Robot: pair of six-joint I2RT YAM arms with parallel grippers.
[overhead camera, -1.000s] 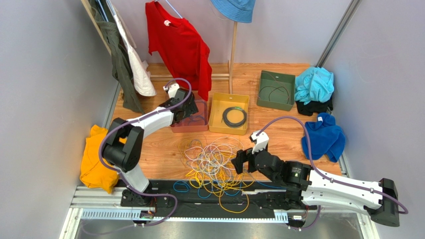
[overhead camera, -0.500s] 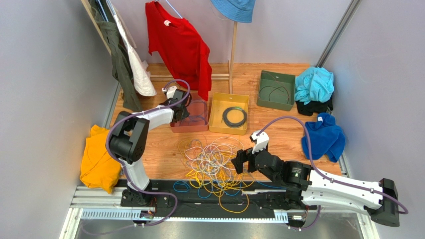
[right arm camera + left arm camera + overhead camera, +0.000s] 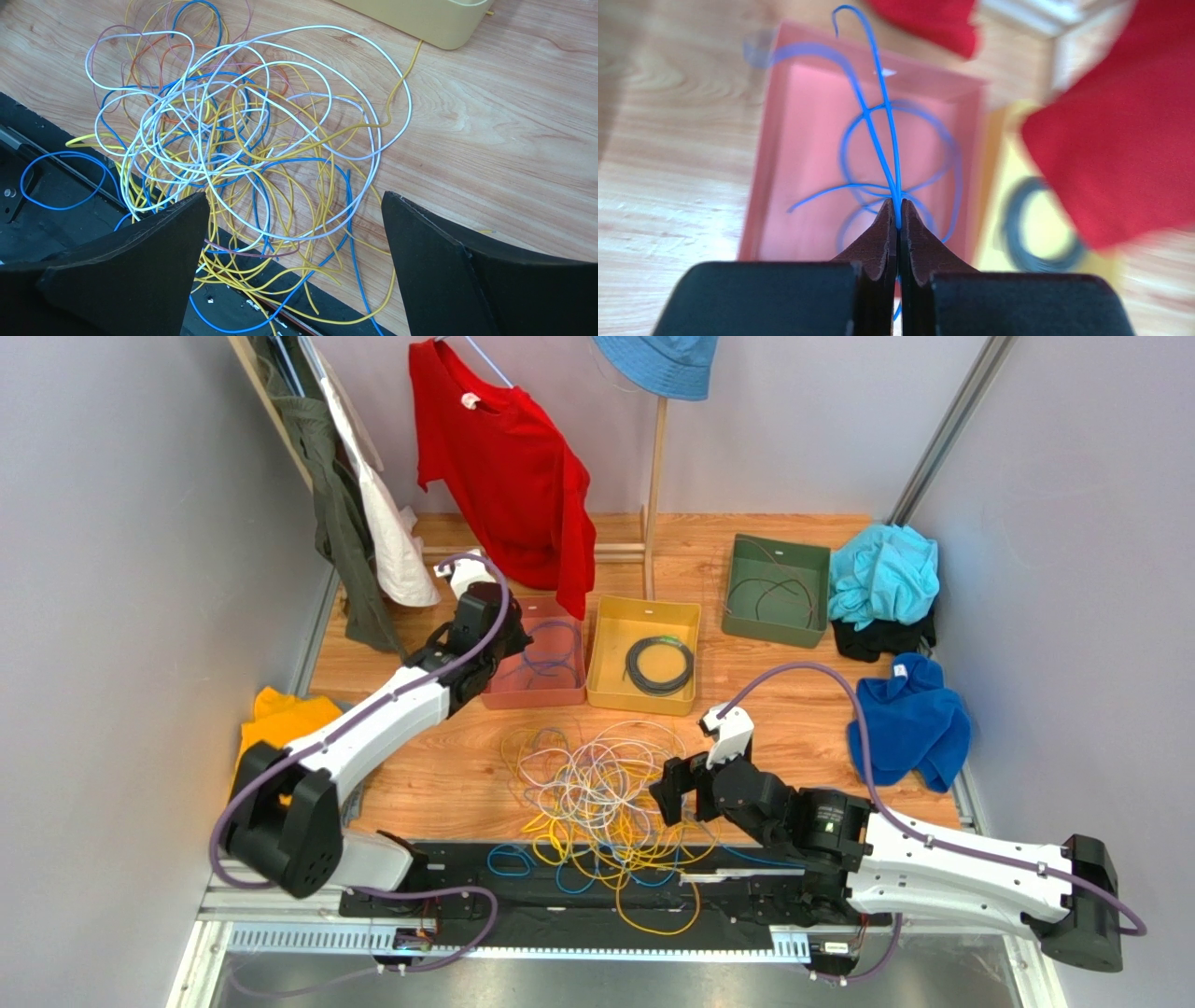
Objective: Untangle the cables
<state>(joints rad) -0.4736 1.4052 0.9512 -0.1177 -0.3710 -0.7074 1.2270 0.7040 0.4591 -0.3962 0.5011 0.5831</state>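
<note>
Just left of the yellow tray (image 3: 609, 623), the left gripper (image 3: 898, 210) is pinching a blue cable (image 3: 882, 91) between pressed-together fingers above the pink tray (image 3: 808, 140), where the cable's loops are lying. On the yellow tray's near side, the tangled cables (image 3: 246, 140) are sprawling across the wooden table (image 3: 491, 126), and the right gripper (image 3: 295, 198) is hovering there, jaws spread wide, holding nothing.

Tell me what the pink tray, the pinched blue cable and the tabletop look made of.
Pink rectangular tray: probably moulded plastic, matte, with even colour and thin walls. Thin blue cable, pinched in the left end effector: likely plastic-sheathed wire, smooth, holding springy loops. Tabletop: wood or wood-look laminate, with visible grain.
</note>
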